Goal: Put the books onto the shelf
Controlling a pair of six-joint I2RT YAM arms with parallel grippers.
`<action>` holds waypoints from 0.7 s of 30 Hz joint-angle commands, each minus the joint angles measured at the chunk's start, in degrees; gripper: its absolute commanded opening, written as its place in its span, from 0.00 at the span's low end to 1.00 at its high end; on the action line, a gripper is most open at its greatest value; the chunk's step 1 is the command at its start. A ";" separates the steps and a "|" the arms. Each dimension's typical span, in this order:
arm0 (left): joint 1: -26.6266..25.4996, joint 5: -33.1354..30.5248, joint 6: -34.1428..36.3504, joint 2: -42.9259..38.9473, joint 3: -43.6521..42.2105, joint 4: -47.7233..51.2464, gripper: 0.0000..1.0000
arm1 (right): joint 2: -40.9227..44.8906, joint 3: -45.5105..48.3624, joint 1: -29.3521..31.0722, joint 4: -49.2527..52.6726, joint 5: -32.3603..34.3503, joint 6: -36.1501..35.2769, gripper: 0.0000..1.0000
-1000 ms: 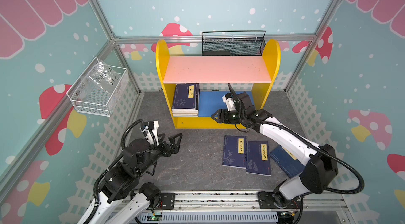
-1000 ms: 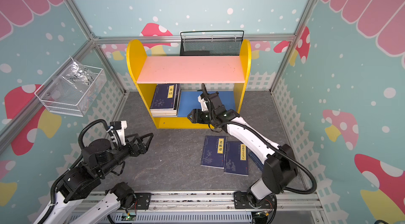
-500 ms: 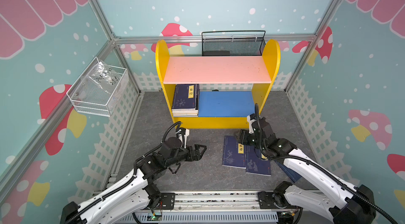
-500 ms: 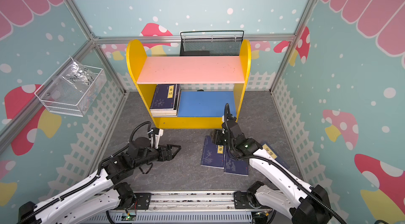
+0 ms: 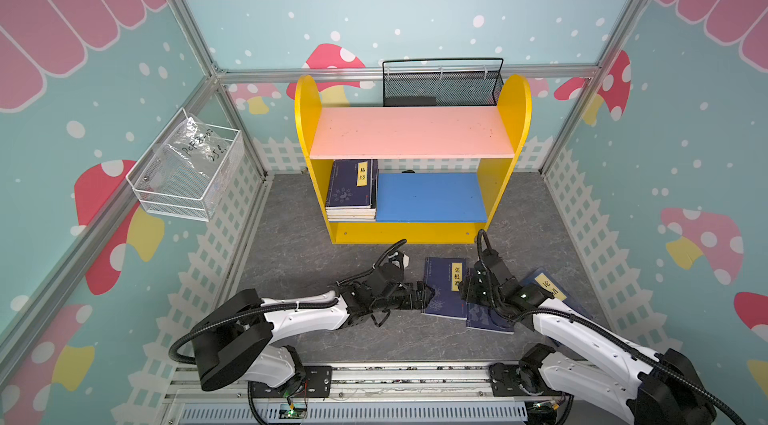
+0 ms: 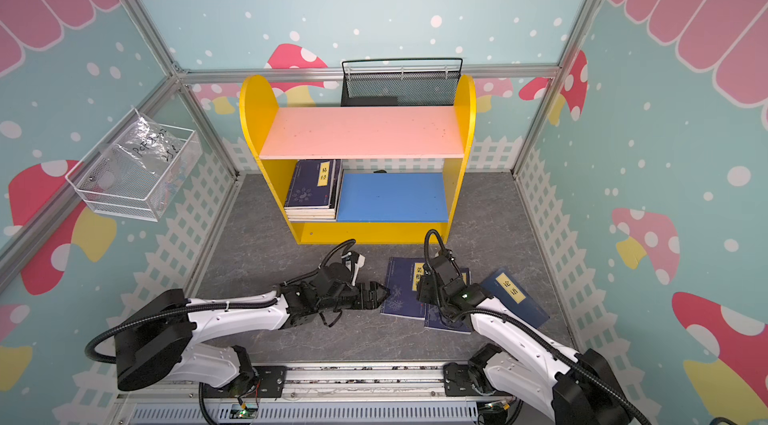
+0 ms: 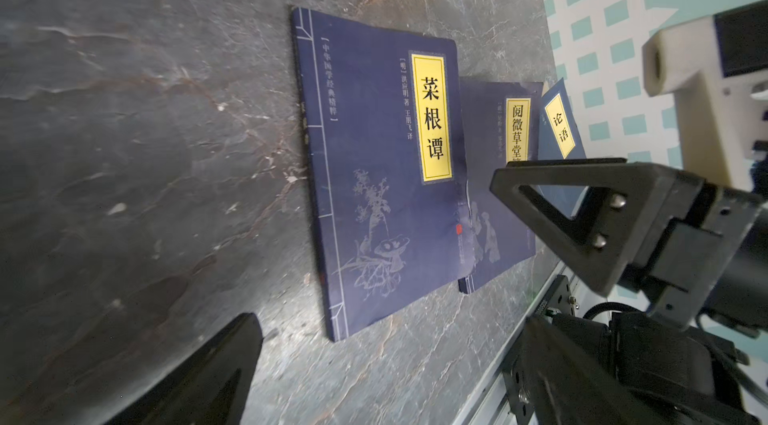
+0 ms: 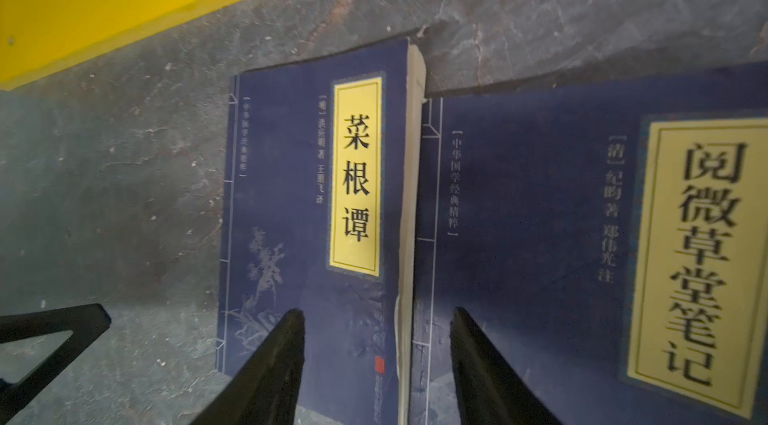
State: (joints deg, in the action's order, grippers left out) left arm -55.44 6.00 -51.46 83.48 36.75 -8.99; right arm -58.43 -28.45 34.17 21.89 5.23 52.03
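Three navy books with yellow labels lie on the floor before the shelf (image 5: 411, 132): a left book (image 5: 444, 277), a middle book (image 5: 486, 321) and a right book (image 5: 548, 283). A stack of books (image 5: 352, 190) lies on the blue lower board (image 5: 432, 196). My left gripper (image 5: 427, 296) is open, low at the left book's (image 7: 374, 178) near edge. My right gripper (image 8: 377, 313) is open over the seam between the left book (image 8: 316, 194) and the middle book (image 8: 540, 236), one finger above each, holding nothing.
A black mesh basket (image 5: 440, 84) stands behind the shelf. A white wire basket (image 5: 187, 178) with a plastic bag hangs on the left wall. The arms' rail (image 5: 374, 377) runs along the front edge. The right gripper's finger (image 7: 582, 215) shows in the left wrist view.
My right gripper has pulled back from the shelf's lower board down to the floor books, its jaws a little narrower. My left arm has moved right to the left book.
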 commanded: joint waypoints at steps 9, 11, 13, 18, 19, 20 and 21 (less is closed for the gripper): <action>-1.42 -4.97 -6.76 10.08 5.13 -4.68 0.99 | -11.21 2.87 -0.68 -6.73 0.24 0.96 0.44; -1.57 -5.37 -7.02 11.62 6.07 -3.97 0.99 | -12.62 3.19 -0.64 -7.46 0.41 0.97 0.43; -1.75 -4.84 -6.99 13.86 7.41 -3.61 0.99 | -14.00 3.22 -0.67 -7.82 0.82 0.80 0.41; -2.07 -1.80 -9.27 18.41 9.07 -7.14 0.99 | -17.90 3.01 -0.68 -8.84 0.44 0.00 0.31; -2.20 -1.81 -9.72 18.39 8.87 -8.22 0.99 | -18.62 3.11 -0.65 -8.85 0.56 0.07 0.29; -2.27 -2.17 -9.82 18.06 8.65 -8.55 0.99 | -19.16 3.33 -0.63 -9.02 0.61 0.15 0.28; -2.26 -2.33 -9.88 17.59 8.54 -8.89 0.99 | -19.50 3.50 -0.54 -9.30 0.56 0.25 0.27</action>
State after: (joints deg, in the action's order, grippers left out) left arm -57.04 2.96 -58.78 100.31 45.47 -15.31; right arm -74.65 -27.73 33.47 7.46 7.38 51.94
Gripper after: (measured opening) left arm 0.989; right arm 0.281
